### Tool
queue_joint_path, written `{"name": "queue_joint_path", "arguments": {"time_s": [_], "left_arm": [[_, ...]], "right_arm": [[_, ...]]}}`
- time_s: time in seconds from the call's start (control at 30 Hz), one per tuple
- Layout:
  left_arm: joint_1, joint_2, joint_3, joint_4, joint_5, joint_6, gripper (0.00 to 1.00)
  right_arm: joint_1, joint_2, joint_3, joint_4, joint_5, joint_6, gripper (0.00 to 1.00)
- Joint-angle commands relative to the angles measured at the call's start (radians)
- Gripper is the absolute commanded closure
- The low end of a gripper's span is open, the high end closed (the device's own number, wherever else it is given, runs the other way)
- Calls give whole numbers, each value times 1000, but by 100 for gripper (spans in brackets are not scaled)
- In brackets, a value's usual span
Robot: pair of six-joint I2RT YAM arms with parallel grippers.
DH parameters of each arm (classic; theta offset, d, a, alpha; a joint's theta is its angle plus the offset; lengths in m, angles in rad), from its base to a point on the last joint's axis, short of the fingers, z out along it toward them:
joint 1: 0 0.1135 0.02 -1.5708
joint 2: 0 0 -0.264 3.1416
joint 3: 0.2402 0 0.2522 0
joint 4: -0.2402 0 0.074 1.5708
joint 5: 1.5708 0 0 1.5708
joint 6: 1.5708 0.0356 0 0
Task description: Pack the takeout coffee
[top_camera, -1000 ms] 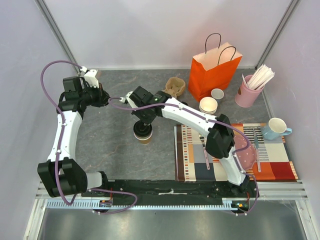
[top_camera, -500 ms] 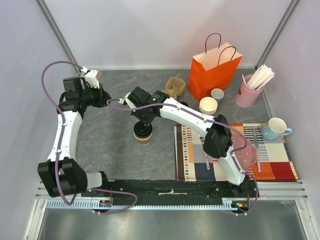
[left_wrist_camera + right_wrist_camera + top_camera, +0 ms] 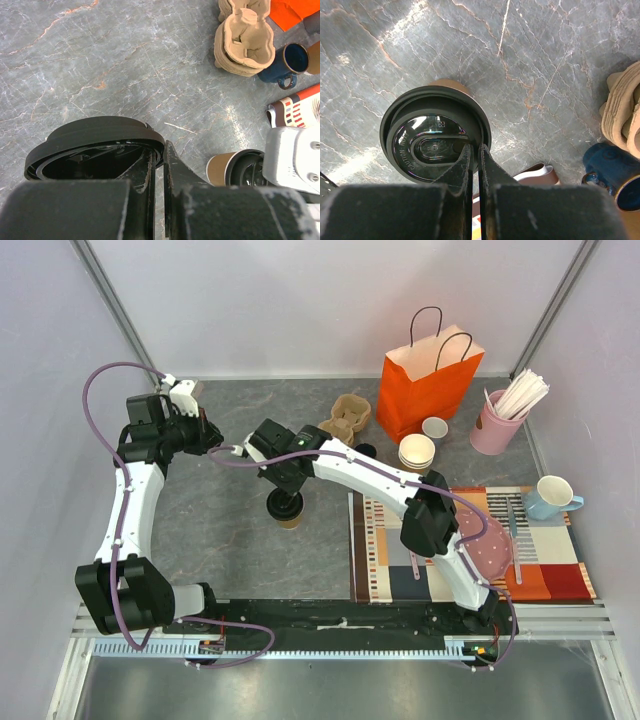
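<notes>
The coffee stood on the table, well apart from the bag. The right gripper was closed narrow at its lid rim — a pinch could not be confirmed; the left gripper was clamped on a spare lid. Lifted by the rim alone, the lid could be pulled off — and coffee spilled.
</notes>
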Motion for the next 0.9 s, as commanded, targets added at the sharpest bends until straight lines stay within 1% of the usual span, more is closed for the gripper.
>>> {"name": "queue_joint_path", "arguments": {"time_s": [0.0, 0.6, 0.63, 0.7, 0.73, 0.8, 0.83, 0.87], "left_arm": [[1, -23, 3, 34, 27, 39, 98], [1, -26, -2, 32, 29, 44, 98], [1, -24, 0, 32, 29, 44, 98], [1, -26, -2, 32, 35, 47, 98], [1, -26, 0, 29, 38, 47, 98], [1, -26, 0, 27, 46, 44, 98], [-1, -24, 1, 29, 49, 44, 98], [1, -23, 1, 27, 53, 41, 98]], "right_arm": [[6, 23, 42, -27, 41, -14, 100], [4, 38, 35, -29, 38, -21, 100], [4, 35, 35, -27, 38, -21, 98], [4, 28, 37, -26, 47, -21, 90], [6, 23, 38, -26, 47, -19, 81], [6, 15, 43, -24, 43, -19, 75], [4, 14, 46, -23, 41, -19, 70], [4, 12, 46, -21, 41, -19, 69]]}}
